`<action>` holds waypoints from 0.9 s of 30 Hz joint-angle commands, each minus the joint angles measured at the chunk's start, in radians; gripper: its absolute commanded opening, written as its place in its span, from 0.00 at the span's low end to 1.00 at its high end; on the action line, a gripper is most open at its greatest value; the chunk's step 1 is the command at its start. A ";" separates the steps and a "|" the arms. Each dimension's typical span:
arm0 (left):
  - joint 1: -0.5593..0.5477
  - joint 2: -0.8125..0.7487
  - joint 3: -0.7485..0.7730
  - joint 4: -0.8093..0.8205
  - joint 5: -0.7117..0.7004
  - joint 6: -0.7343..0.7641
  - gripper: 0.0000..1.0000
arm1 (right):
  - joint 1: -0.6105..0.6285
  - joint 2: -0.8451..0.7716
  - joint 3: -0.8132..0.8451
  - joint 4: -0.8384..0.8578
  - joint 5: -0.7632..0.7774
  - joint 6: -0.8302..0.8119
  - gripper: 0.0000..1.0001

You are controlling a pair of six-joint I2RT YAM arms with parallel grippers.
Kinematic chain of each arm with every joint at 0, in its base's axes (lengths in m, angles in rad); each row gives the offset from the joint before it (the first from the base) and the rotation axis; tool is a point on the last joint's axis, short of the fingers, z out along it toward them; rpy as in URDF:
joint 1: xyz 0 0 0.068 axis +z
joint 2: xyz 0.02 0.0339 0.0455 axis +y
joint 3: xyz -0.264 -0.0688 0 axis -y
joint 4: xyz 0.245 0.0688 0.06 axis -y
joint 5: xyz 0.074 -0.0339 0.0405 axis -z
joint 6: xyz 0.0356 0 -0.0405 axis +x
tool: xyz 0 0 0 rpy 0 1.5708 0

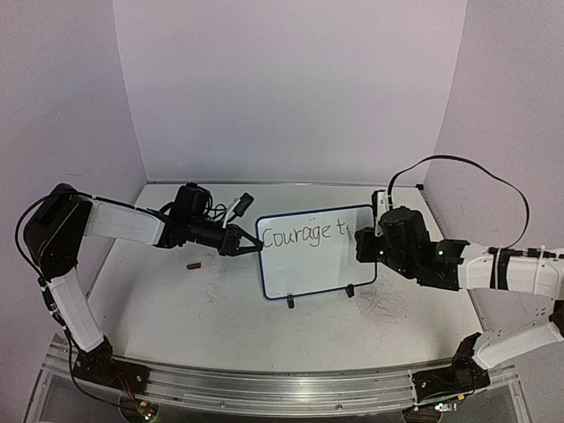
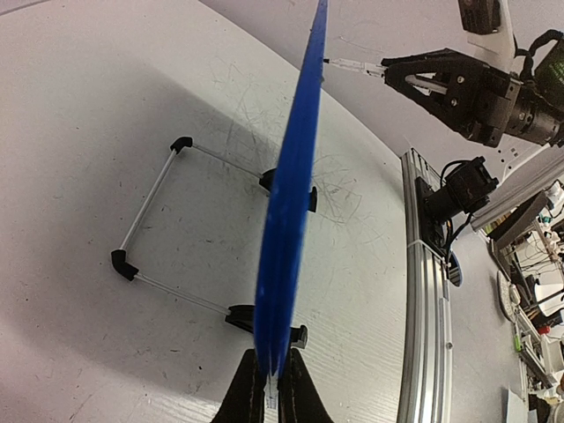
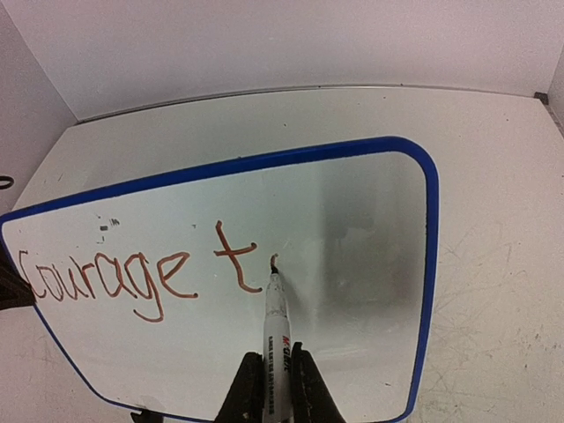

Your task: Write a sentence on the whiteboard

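Observation:
The whiteboard [image 1: 317,264] stands upright on two black feet at the table's middle, blue-framed. On it the sentence [image 1: 304,235] reads "Courage t" in one line; in the right wrist view [image 3: 132,278] a short stroke begins after the "t". My left gripper [image 1: 249,248] is shut on the whiteboard's left edge, seen edge-on in the left wrist view [image 2: 291,203]. My right gripper [image 3: 275,388] is shut on a white marker [image 3: 277,330] whose tip touches the board at the new stroke. The right gripper is at the board's right edge in the top view [image 1: 366,242].
A small red-brown marker cap [image 1: 194,264] lies on the table left of the board. A wire stand [image 2: 159,229] extends behind the board. A metal rail [image 1: 264,388] runs along the table's near edge. White walls enclose the back and sides.

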 commanded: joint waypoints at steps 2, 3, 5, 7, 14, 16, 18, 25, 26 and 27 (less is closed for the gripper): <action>-0.014 -0.007 0.012 -0.079 0.002 0.031 0.00 | -0.003 -0.020 -0.019 -0.014 0.004 0.020 0.00; -0.014 -0.007 0.012 -0.080 0.002 0.031 0.00 | -0.003 -0.022 -0.021 -0.017 0.006 0.022 0.00; -0.014 -0.007 0.012 -0.080 0.002 0.031 0.00 | -0.004 -0.024 -0.023 -0.023 0.011 0.026 0.00; -0.015 -0.007 0.013 -0.079 0.002 0.030 0.00 | -0.003 -0.029 -0.026 -0.029 0.021 0.031 0.00; -0.017 -0.005 0.014 -0.082 0.004 0.031 0.00 | -0.003 -0.042 -0.018 -0.033 0.070 0.036 0.00; -0.017 -0.006 0.013 -0.082 0.003 0.031 0.00 | -0.004 -0.039 -0.012 -0.033 0.076 0.035 0.00; -0.017 -0.007 0.013 -0.082 0.003 0.031 0.00 | -0.004 -0.036 -0.008 -0.028 0.078 0.032 0.00; -0.017 -0.008 0.013 -0.082 0.003 0.032 0.00 | -0.005 -0.009 0.012 0.014 0.064 0.015 0.00; -0.017 -0.008 0.013 -0.082 0.003 0.033 0.00 | -0.006 -0.008 0.013 0.018 0.065 0.014 0.00; -0.017 -0.009 0.012 -0.082 0.004 0.033 0.00 | -0.007 -0.007 0.013 0.021 0.066 0.013 0.00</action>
